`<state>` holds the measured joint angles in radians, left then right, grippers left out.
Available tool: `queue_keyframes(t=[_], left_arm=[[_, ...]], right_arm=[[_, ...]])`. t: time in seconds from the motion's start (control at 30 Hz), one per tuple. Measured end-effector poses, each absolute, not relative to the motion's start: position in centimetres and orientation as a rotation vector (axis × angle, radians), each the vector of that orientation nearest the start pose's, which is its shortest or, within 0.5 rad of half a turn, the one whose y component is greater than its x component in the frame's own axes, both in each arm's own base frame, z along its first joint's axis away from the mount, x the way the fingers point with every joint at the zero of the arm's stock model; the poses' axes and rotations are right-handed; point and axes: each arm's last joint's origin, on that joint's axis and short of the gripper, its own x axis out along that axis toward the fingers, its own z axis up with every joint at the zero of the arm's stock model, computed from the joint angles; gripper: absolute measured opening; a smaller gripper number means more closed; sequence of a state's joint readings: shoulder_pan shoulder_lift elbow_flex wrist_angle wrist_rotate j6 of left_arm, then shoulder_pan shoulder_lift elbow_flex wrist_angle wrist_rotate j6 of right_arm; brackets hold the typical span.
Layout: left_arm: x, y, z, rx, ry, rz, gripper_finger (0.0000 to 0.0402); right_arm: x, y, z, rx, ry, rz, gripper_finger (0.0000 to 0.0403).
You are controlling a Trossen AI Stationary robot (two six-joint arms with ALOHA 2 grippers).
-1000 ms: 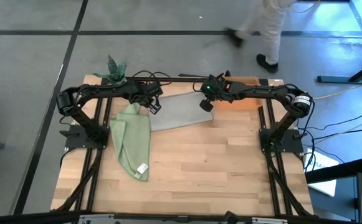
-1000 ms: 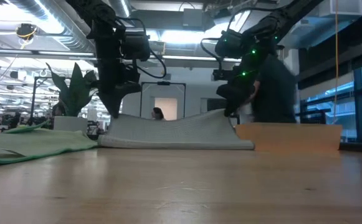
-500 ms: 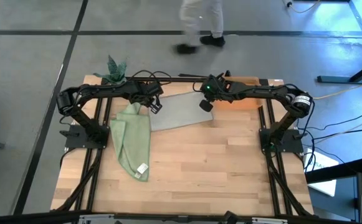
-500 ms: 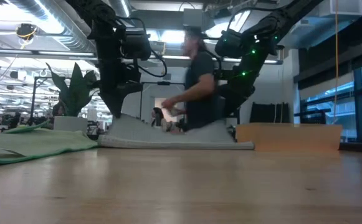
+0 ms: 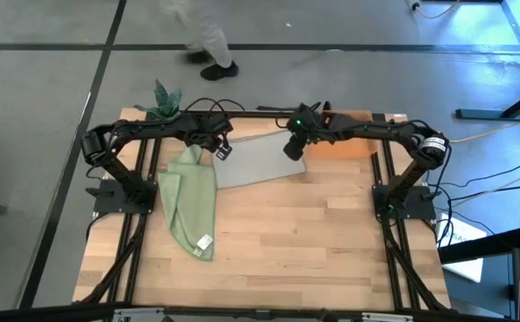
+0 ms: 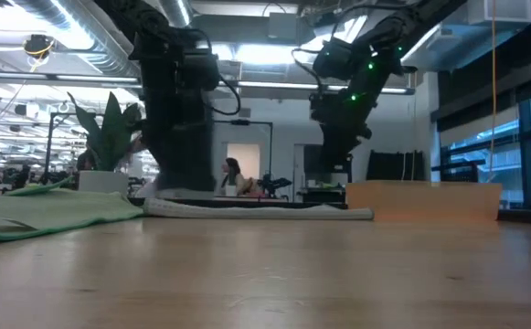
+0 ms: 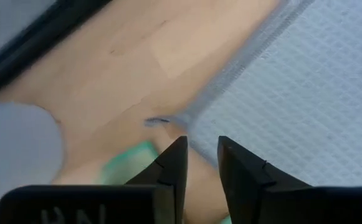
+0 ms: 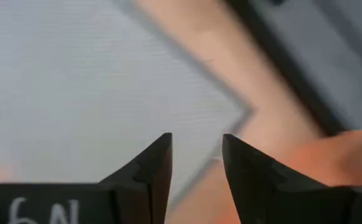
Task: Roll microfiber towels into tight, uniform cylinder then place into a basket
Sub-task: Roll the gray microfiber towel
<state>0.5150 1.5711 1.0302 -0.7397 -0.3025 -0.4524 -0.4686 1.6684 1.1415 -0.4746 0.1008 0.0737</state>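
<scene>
1. Presently, a large light grey microfiber towel (image 5: 252, 159) is seen lying flat on the far part of the pale wooden table (image 5: 313, 241), between the two arms.
2. The left gripper (image 7: 199, 151) is held just above the grey towel's left far corner; its two dark fingers are parted with a narrow gap and nothing is pinched between them.
3. The right gripper (image 8: 195, 149) is held above the grey towel's right far corner; its fingers are likewise spread apart and nothing is gripped.
4. In the low view the grey towel (image 6: 258, 208) is shown as a thin flat layer on the table, with both grippers raised clear of it.
5. A light green microfiber towel (image 5: 191, 199) with a small white tag is laid in a long strip on the left half of the table, its far end touching the grey towel's edge.
6. A shallow rectangular orange basket (image 5: 347, 143) is placed at the far right edge, just beside the grey towel.
7. A small potted plant (image 5: 163, 101) is noted at the far left corner.
8. A person's legs (image 5: 204, 40) are seen on the floor beyond the table.
</scene>
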Motion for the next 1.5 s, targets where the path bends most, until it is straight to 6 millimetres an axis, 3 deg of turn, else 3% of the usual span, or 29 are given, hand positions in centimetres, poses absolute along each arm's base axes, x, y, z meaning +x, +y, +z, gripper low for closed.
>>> queue_keyframes(t=[0.2, 0.43, 0.7, 1.5], left_arm=[[25.2, 14.1, 20.0, -0.605, 1.138, 0.845, 0.0080], [26.1, 12.9, 20.1, -0.575, 1.126, 0.797, 0.0080], [26.9, 11.8, 20.0, -0.512, 1.122, 0.758, 0.0080], [29.7, 9.6, 13.5, -0.491, 1.343, 0.696, 0.0080]], right_arm=[[30.6, -13.7, 21.4, 0.459, 0.993, -0.240, 0.0134], [30.6, -11.2, 19.2, 0.456, 1.077, -0.148, 0.0131], [29.9, -10.3, 17.0, 0.427, 1.106, -0.234, 0.0130], [29.6, -10.9, 14.8, 0.356, 1.112, -0.371, 0.0129]])
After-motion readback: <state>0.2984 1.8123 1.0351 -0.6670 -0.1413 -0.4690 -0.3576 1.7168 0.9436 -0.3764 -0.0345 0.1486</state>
